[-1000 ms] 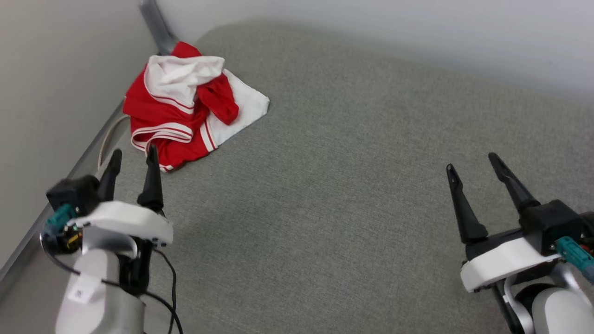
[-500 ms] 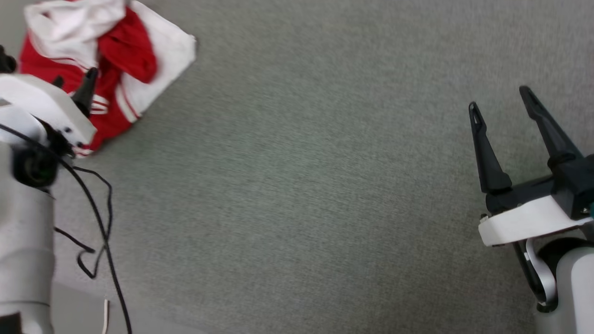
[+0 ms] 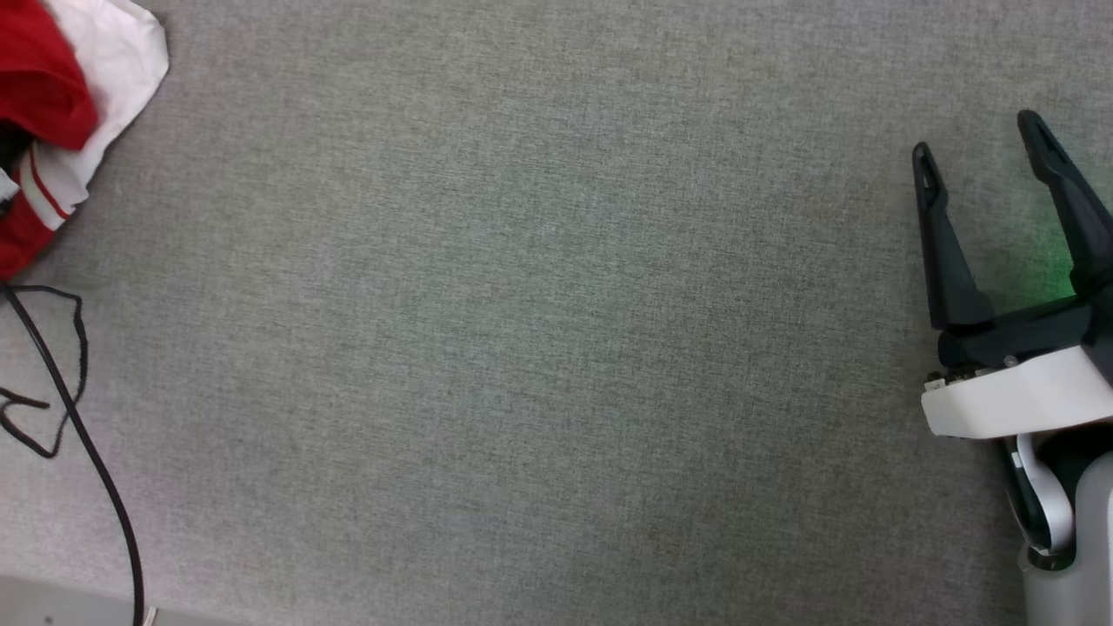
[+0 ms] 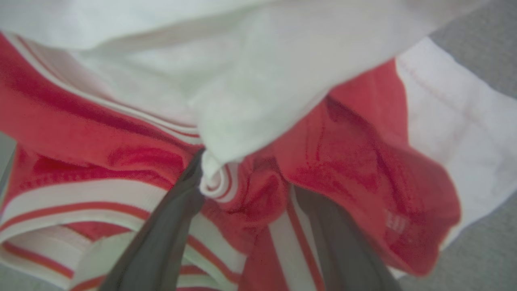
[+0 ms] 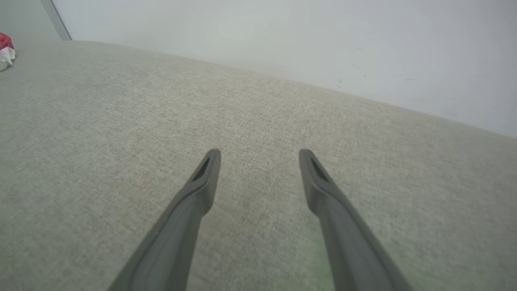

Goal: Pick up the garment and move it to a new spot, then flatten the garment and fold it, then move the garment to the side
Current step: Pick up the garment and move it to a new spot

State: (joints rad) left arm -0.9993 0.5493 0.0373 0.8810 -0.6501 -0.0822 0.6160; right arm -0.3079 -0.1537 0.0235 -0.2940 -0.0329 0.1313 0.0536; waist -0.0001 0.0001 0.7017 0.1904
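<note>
The garment (image 3: 61, 104), crumpled red and white with striped trim, lies at the upper left corner of the head view on the grey fabric surface (image 3: 522, 304). In the left wrist view the garment (image 4: 343, 153) is very close. My left gripper (image 4: 246, 178) is open and its two fingers are pushed into the folds, with a bunch of red and striped fabric between them. My right gripper (image 3: 976, 135) stands open at the right, far from the garment, with nothing between its fingers (image 5: 259, 153). From there the garment (image 5: 5, 50) is a small patch at the far left.
A thin black cable (image 3: 78, 417) loops over the surface's left side. The surface's front edge (image 3: 52, 604) shows at the bottom left. A pale wall (image 5: 282, 40) stands behind the surface's far edge.
The head camera has swung down and right, so the garment now sits at the view's left corner and my left arm has left it. My right gripper stays open.
</note>
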